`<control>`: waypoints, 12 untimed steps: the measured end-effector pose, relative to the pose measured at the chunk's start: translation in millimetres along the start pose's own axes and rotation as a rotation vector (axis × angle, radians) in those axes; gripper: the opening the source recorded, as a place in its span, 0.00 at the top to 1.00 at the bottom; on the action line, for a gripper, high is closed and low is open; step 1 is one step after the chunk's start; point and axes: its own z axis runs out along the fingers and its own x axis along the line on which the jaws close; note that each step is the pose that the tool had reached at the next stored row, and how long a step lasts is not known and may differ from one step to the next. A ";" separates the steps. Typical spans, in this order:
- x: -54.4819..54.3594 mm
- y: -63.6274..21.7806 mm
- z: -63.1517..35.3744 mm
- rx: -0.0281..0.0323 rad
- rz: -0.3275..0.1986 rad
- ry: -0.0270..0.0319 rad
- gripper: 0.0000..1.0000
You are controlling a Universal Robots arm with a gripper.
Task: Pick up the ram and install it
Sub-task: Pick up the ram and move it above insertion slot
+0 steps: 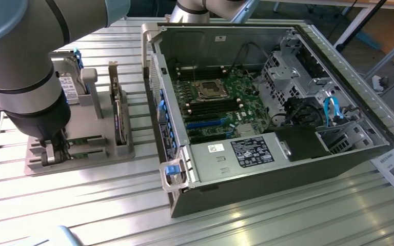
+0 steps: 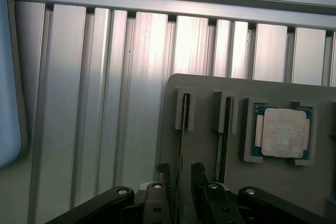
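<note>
My claw (image 2: 181,176) hangs low over the grey holder (image 2: 205,85), which sits on the bench (image 1: 80,205) toward the exterior view's left. The jaws are open, with one finger on each side of the ram (image 2: 184,113). I hold nothing: a gap shows between each finger and the stick. I judge this to be the line-up before the grasp, with the pick not yet made.

The ram stands on its long edge in a narrow slot of the holder, steadied by a small grey bracket near its far end. That leaves its flat faces turned out toward my fingers. So my jaws sit across its thickness and not along its length.

A second stick (image 2: 224,129) stands the same way in the next slot, just beside the first. The spacing between the two slots leaves room for one finger to pass between them. Beyond it the CPU (image 2: 283,132) lies flat in its own square recess, apart from my fingers.

In the exterior view my arm stands over the holder with the wrist pointing straight down, which suits a part stored upright. The case (image 1: 224,159) lies on its side near the holder with its cover off. That turns the motherboard (image 1: 217,102) upward, open to reach from above. The ram is not in it; the install is not begun.
</note>
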 end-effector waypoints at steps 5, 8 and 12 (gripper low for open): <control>0.0 -0.1 0.9 -0.0001 0.000 0.0000 0.70; 0.0 -0.1 1.0 0.0001 0.000 -0.0001 0.70; 0.4 -3.7 0.8 0.0000 0.000 0.0000 0.70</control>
